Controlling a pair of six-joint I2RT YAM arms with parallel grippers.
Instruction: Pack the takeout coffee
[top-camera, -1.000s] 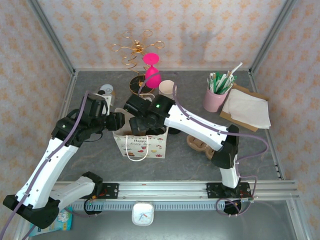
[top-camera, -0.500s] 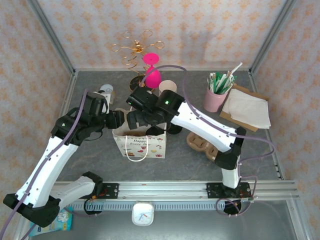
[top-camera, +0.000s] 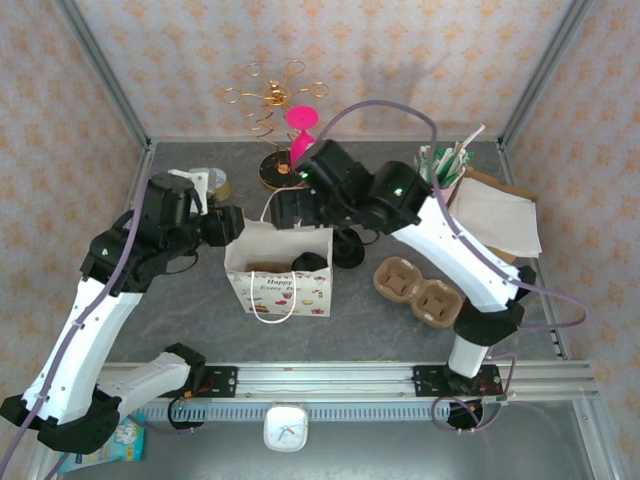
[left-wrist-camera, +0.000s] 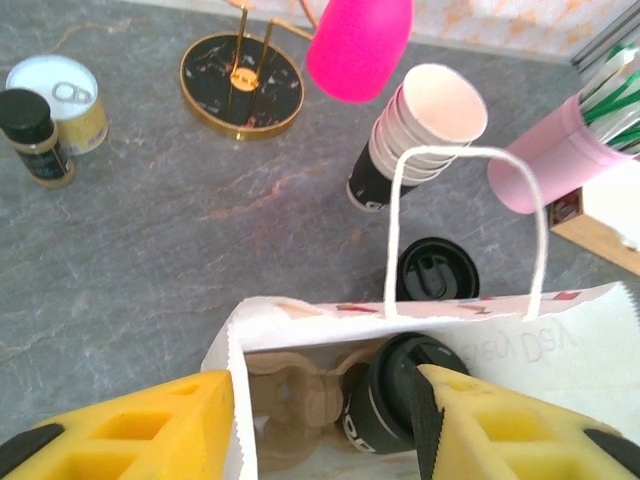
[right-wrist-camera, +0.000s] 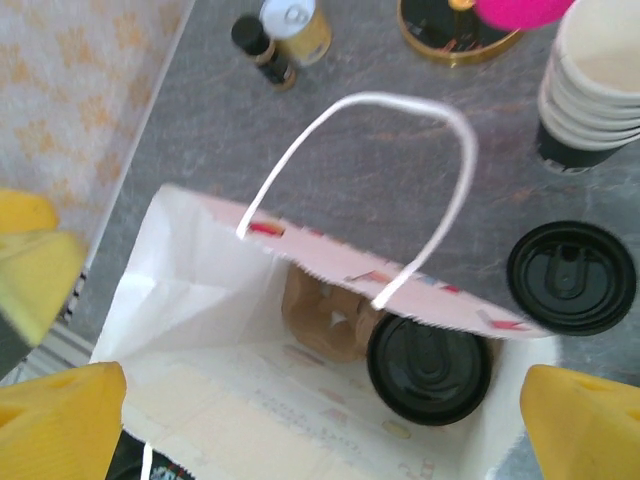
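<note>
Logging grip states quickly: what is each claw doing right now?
Left claw: open, raised clear of the bag rim, no visible grip on it.
Right claw: open wide above the bag, empty.

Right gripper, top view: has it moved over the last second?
Yes. The right gripper has pulled back from over the gift bag toward the gold stand base.

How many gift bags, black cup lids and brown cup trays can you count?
Gift bags: 1, the gift bag
Black cup lids: 2, the lid inside and the loose lid on the table
Brown cup trays: 2, the tray inside and the empty tray
Total: 5
</note>
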